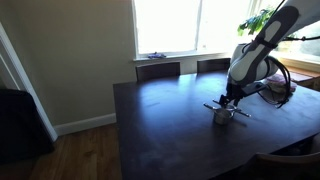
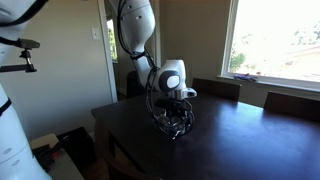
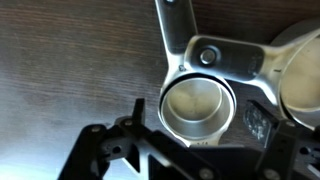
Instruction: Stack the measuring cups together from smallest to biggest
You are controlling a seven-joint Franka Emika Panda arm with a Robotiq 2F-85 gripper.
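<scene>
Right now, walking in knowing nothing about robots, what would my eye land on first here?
The white robot arm bends down in front of the bright window, its claw low over the dark table. Right beneath it glints a little cluster of shiny silver measuring cups, and in the wrist view one round cup fills the space between the claw's black fingers.

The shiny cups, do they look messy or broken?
Not broken, and nothing is spilled. The measuring cups sit bunched together on the table, but their handles stick out in different directions instead of lining up, so the pile looks untidy.
</scene>
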